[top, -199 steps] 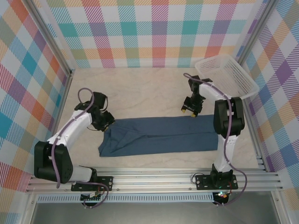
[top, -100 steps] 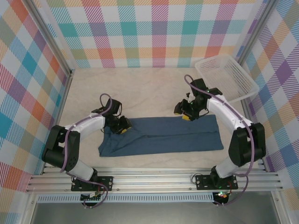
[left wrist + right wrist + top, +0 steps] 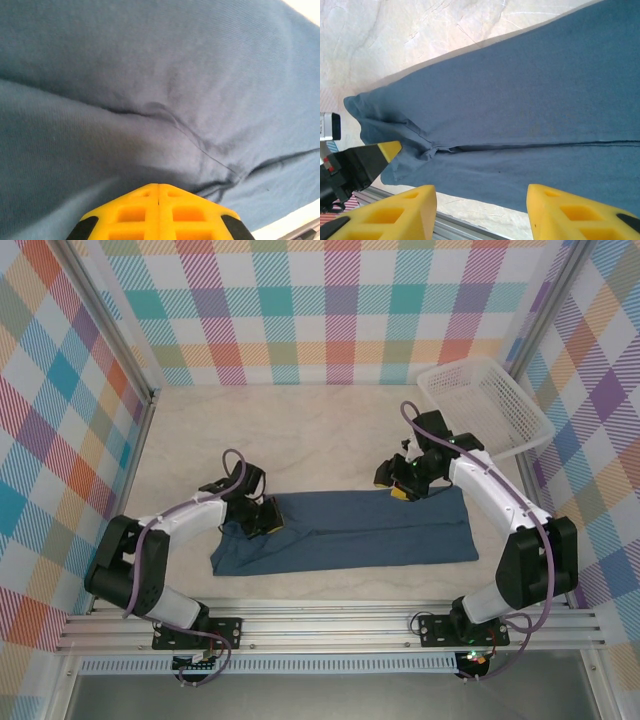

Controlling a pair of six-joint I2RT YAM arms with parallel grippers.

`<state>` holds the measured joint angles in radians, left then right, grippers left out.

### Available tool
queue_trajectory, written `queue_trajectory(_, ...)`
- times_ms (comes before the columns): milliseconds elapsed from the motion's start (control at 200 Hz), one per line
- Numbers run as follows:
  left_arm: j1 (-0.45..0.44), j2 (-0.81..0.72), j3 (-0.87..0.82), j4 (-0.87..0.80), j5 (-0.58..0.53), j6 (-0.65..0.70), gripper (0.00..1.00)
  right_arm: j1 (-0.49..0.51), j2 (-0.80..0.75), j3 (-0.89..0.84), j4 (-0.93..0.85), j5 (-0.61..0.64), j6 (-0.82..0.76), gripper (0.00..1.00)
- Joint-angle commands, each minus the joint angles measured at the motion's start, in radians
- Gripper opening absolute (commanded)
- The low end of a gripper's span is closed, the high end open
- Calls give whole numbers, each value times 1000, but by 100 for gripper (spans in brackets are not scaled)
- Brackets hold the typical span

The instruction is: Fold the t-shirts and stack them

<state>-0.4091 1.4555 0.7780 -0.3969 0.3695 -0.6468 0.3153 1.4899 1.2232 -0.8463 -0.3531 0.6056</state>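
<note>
T-shirt (image 3: 350, 530) slate-blue, folded lengthwise w/ center crease; left gripper (image 3: 159, 189) jaws pressed together, right gripper (image 3: 395, 487) spread.

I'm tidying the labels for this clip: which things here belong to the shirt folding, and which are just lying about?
Part of the job: the dark blue t-shirt; the left gripper, shut at its left end; the right gripper, open above its far edge.
Just lying about: the white mesh basket in the far right corner.
</note>
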Motion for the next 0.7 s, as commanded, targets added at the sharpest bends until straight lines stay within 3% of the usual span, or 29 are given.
queue_trajectory(0,-34,-58,-19,-51,11,-19,0,-1,2,-1,1,-6,7,51)
queue_trajectory(270,-128,-122,-103,-33,50,-102,3,1,10,-31,-10,3,0,51)
queue_trajectory(335,-145,-118,-120,-21,68,-115,12,0,15,-37,-10,2,-1,51)
queue_trajectory(410,-160,-111,-133,3,104,-127,31,0,19,-43,-9,4,-2,51)
queue_trajectory(480,-170,-109,-137,38,163,-137,37,-1,26,-47,-10,19,-6,51)
queue_trajectory(615,-162,-133,-87,-58,141,-107,35,-32,39,-63,-34,98,-16,49)
queue_trajectory(700,-116,-156,-64,-176,32,-172,25,-105,59,-84,-56,164,-26,44)
